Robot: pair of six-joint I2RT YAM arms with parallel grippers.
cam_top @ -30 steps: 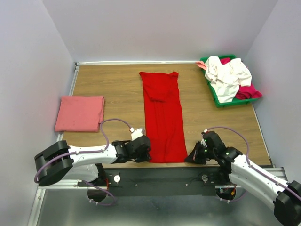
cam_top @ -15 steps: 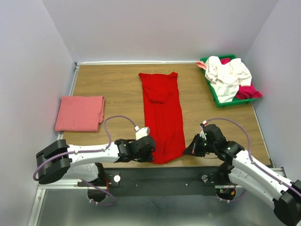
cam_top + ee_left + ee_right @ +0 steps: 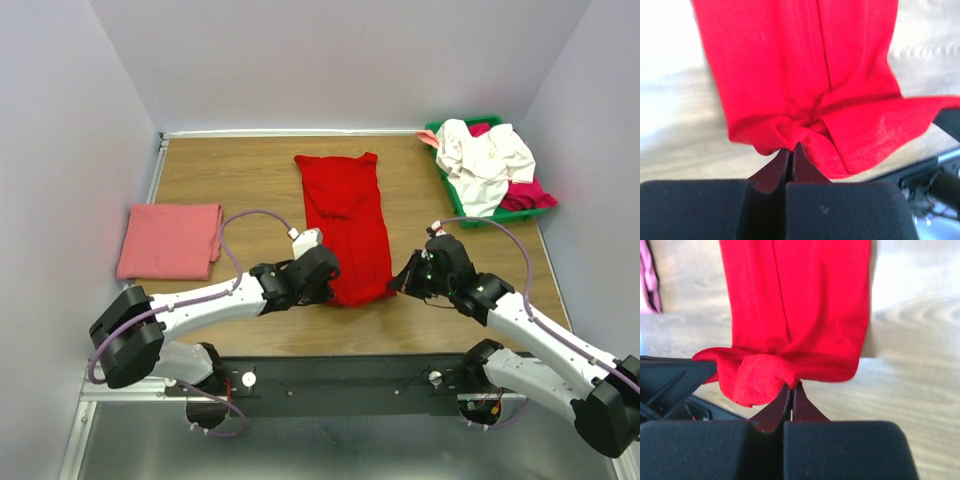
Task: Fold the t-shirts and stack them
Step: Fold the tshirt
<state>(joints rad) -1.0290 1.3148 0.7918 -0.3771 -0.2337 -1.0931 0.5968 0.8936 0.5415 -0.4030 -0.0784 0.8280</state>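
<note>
The red t-shirt (image 3: 345,215) lies lengthwise in the middle of the table, its near hem lifted and carried toward the far end. My left gripper (image 3: 328,285) is shut on the hem's left corner (image 3: 790,142). My right gripper (image 3: 397,285) is shut on the hem's right corner (image 3: 792,380). The salmon-pink folded shirt (image 3: 170,240) lies flat at the left. White (image 3: 485,160) and magenta (image 3: 530,195) shirts are heaped in the green tray (image 3: 458,205) at the far right.
The table's near edge and the black rail with the arm bases run along the bottom of the top view. Pale grey walls close in left, right and back. Bare wood shows between the red shirt and the pink one.
Both grippers have moved away from the near edge toward the far end, carrying the red shirt's hem with them, so the shirt now looks shorter.
</note>
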